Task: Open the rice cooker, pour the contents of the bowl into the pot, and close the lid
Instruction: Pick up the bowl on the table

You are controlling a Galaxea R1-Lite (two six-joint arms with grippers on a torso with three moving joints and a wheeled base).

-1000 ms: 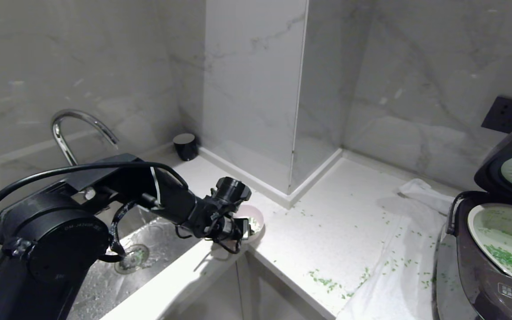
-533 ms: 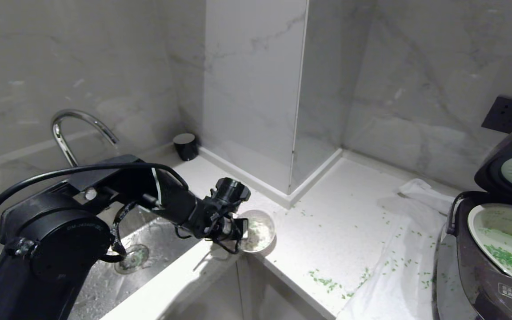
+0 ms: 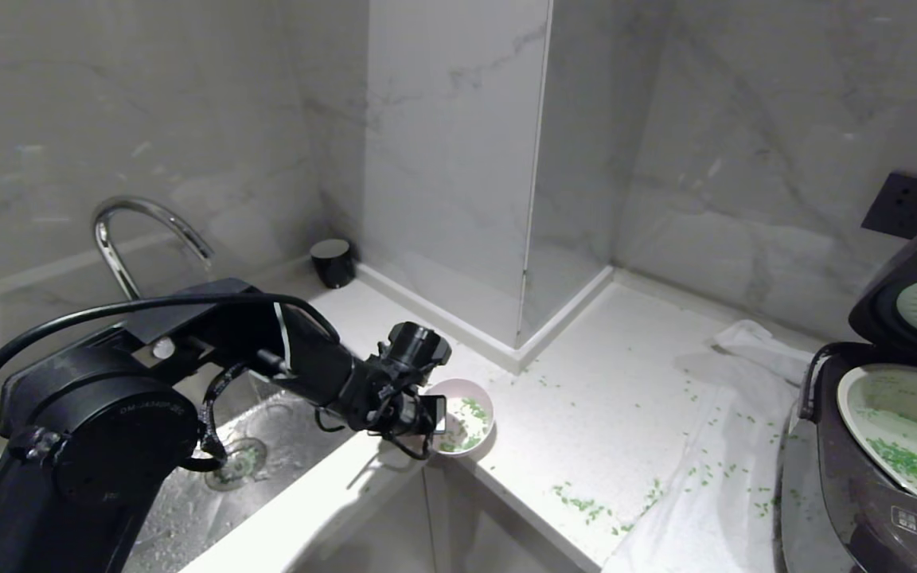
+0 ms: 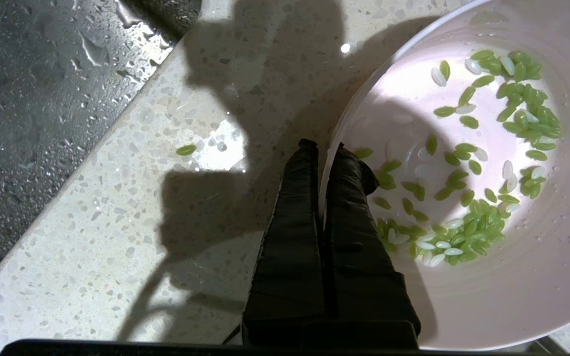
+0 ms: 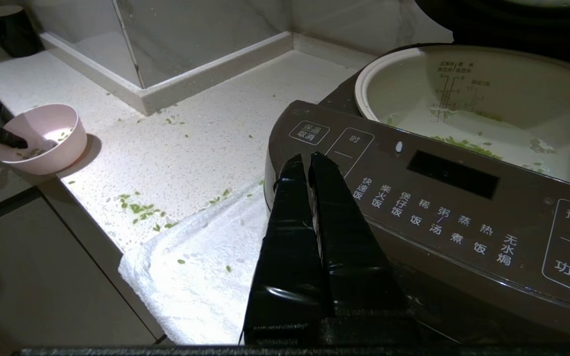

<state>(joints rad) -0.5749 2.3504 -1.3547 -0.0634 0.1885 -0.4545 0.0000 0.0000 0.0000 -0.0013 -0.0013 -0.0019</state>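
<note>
Head view, lower centre: left gripper (image 3: 436,415) clenched on the bowl (image 3: 468,422) rim; right gripper (image 5: 309,160) clenched, empty, before the cooker (image 5: 438,207).

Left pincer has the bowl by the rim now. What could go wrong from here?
1. The left pincer pinches only the thin rim of the bowl, which sits near the counter's front edge; it may tip or slip when lifted.
2. The pot is far across the counter, so green grains could spill like those already scattered on the towel.
3. Water droplets inside the bowl may make grains cling.
</note>
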